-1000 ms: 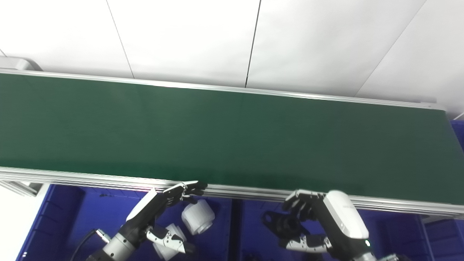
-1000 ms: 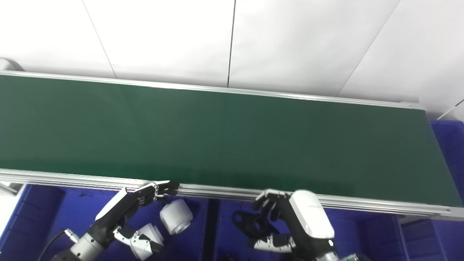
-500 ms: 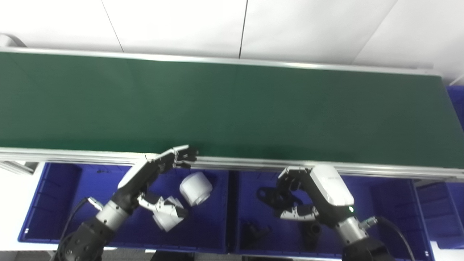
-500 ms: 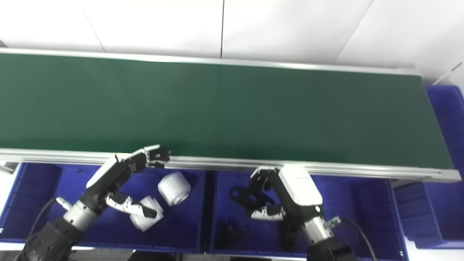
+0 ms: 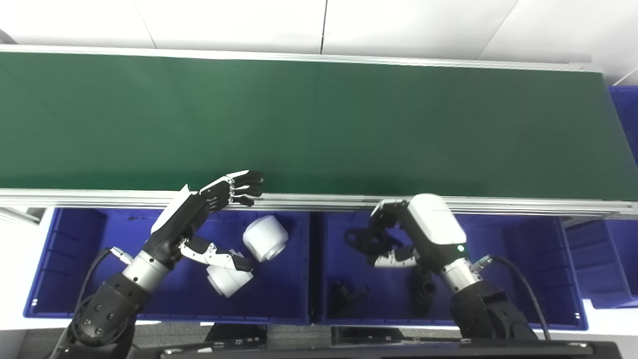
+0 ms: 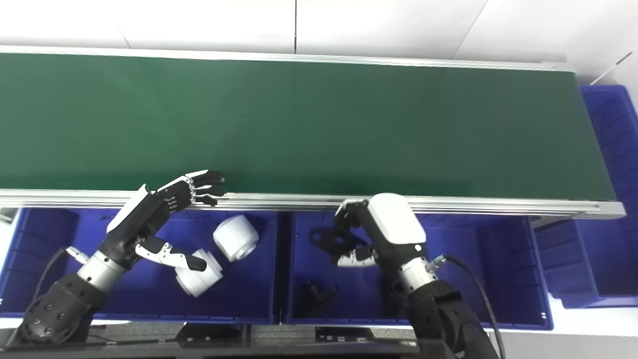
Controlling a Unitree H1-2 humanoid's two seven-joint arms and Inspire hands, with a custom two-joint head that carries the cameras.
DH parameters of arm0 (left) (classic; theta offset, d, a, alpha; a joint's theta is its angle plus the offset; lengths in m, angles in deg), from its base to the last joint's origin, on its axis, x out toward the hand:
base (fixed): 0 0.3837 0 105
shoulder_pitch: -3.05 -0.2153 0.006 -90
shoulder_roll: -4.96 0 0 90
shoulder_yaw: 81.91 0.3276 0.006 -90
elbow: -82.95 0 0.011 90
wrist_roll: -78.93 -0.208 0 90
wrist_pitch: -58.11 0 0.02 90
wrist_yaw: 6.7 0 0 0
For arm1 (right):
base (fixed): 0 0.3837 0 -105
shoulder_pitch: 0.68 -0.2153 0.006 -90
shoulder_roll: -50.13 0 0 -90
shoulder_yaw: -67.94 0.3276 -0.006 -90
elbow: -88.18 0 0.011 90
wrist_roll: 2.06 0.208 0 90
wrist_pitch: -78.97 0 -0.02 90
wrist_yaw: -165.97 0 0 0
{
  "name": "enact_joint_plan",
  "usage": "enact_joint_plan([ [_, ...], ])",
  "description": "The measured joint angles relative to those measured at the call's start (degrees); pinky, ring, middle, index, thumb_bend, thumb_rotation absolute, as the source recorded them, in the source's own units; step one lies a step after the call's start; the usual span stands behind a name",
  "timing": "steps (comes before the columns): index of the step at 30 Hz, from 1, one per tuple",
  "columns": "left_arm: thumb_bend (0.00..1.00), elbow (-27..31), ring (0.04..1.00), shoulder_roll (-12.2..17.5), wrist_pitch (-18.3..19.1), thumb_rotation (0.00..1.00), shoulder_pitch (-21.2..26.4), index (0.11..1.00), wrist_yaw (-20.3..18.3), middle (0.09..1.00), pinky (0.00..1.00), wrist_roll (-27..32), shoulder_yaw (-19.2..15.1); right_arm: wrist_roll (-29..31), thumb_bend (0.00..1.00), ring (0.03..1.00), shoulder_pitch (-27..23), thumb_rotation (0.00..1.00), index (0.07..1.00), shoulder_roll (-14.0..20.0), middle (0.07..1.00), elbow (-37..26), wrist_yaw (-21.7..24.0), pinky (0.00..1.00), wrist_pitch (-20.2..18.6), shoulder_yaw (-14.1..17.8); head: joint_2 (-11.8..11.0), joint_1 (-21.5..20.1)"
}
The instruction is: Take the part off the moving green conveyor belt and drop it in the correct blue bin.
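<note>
Conveyor belt (image 5: 319, 119) ran across the upper half of both views, green and bare of any part along its visible length. Below its near aluminium rail (image 5: 319, 202) stood 2 blue bins side by side. The left bin (image 5: 70, 279) held 2 white cylindrical parts (image 5: 265, 238), 1 close under the rail and the other (image 5: 227, 279) lower down, partly behind the thumb of the left hand. The right bin (image 5: 528, 269) held several black parts (image 5: 349, 294), and a bracket-like piece (image 5: 356, 239) was held above it in the right hand.

Left hand (image 5: 199, 214) was raised above the left bin, fingers (image 5: 244, 182) extended and apart with the tips over the rail at the belt's near edge, thumb spread low; it held nothing. Right hand (image 5: 413, 234) hung over the right bin just below the rail, back of the hand towards the camera, fingers curled downward. Those fingers held the black bracket-like piece.

A further blue bin (image 6: 603, 119) showed at the belt's right end.
</note>
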Motion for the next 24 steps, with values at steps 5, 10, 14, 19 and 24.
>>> enact_joint_plan([
  [5, 0.87, 0.37, 0.781, 0.0, 0.23, 0.28, -0.29, 0.835, -0.19, 0.838, 0.71, 0.16, -0.09, -0.99, 0.65, 0.789, -0.23, 0.75, 0.77, 1.73, 0.791, -1.46, 6.33, 0.76, -1.88, -0.84, -1.05, 0.96],
  [10, 0.86, 0.37, 0.787, -0.04, 0.2, 0.27, -0.57, 0.831, -0.16, 0.837, 0.71, -0.16, -0.13, -0.95, 0.72, 0.853, -0.63, 0.85, 0.826, 3.26, 0.856, -1.88, 10.31, 0.86, -1.93, -1.73, -2.89, 2.46],
  [14, 0.86, 0.41, 0.794, -0.04, 0.2, 0.25, -1.4, 0.83, -0.14, 0.84, 0.72, -0.92, -0.08, -0.68, 0.78, 0.896, -0.36, 0.88, 0.851, 3.75, 0.898, -3.21, 13.68, 0.93, -2.27, -2.04, -4.83, 4.3],
  [19, 0.86, 0.39, 0.816, -0.2, -0.09, 0.27, -2.55, 0.825, -0.02, 0.845, 0.74, -2.63, 0.16, 1.56, 0.81, 0.905, 1.38, 0.84, 0.885, 4.17, 0.91, -3.36, 13.04, 0.96, -2.1, -1.59, -8.52, 6.77],
  [24, 0.88, 0.29, 0.834, -0.32, -2.0, 0.28, -4.56, 0.816, 0.35, 0.848, 0.79, -3.94, 0.25, 5.71, 0.79, 0.857, 5.64, 0.72, 0.876, 4.81, 0.876, -2.21, 4.68, 0.85, 2.47, -0.43, -12.38, 10.45],
])
